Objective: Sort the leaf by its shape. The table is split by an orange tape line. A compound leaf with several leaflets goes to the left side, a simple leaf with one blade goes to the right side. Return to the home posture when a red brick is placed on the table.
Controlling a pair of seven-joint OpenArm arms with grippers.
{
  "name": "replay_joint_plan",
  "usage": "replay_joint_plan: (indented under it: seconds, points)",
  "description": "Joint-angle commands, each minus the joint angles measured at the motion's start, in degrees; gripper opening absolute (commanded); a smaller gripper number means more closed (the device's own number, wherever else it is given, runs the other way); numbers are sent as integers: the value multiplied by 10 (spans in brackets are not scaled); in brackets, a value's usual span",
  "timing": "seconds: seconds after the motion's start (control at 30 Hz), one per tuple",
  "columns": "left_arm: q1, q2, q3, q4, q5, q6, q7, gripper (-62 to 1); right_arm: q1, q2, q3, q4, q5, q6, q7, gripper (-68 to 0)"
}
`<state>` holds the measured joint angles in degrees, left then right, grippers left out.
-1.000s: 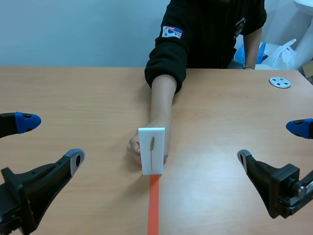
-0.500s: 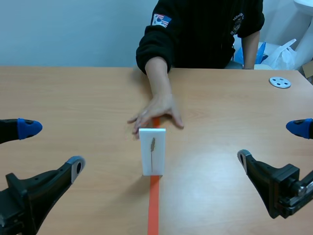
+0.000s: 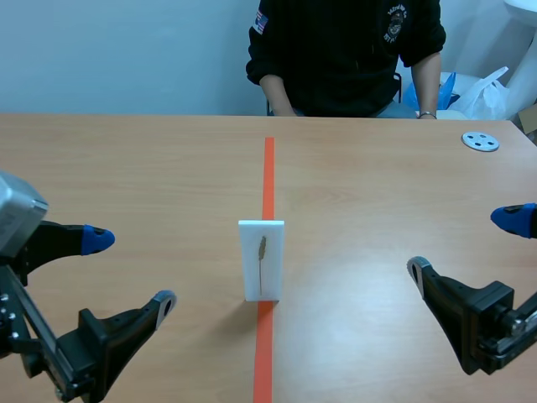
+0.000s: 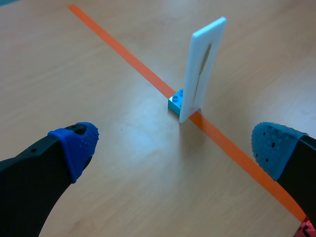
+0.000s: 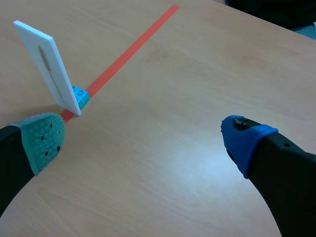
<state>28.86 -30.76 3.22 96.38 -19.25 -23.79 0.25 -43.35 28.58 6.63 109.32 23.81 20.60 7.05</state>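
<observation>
A white card [image 3: 261,259] stands upright on the orange tape line [image 3: 268,180], held by a small blue brick [image 4: 176,102] at its foot. On the card is one narrow, single-bladed leaf [image 3: 262,249]. The card [image 4: 202,67] is ahead of my left gripper [image 4: 177,143], which is open and empty. In the scene view the left gripper [image 3: 130,273] is low at the left of the card. My right gripper [image 3: 466,243] is open and empty, well to the right of the card [image 5: 49,64].
A person in a black top [image 3: 344,50] sits across the table, hands off it. A small grey disc [image 3: 480,141] lies at the far right. White bags [image 3: 482,92] are behind the table's far right corner.
The person's hand let go of the card and drew back off the table. My left gripper has moved inward toward the card. The right arm has not moved.
</observation>
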Motion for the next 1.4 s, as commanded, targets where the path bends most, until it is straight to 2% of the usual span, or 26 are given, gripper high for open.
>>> replay_joint_plan:
  seconds: [0.0,0.43,0.7,0.9,1.1,1.13,1.27,1.37]
  points:
    - [-23,8,13,-11,4,0,-15,14,10,3,5,7,4,0,10,4]
    - [-201,72,168,-217,87,2,-86,14,16,3,5,7,2,0,10,4]
    - [-294,131,234,-327,134,22,-116,14,16,3,5,7,2,0,10,4]
    - [-336,163,260,-383,146,27,-140,14,16,3,5,7,2,0,10,4]
    - [-340,174,263,-387,146,31,-152,14,16,3,5,7,2,0,10,4]
    - [-340,176,263,-387,146,31,-155,6,16,3,5,7,2,0,10,4]
    - [-340,177,263,-387,146,32,-157,-165,16,3,5,7,2,0,10,4]
    - [-340,177,263,-387,146,33,-157,-250,16,3,5,7,2,0,10,4]
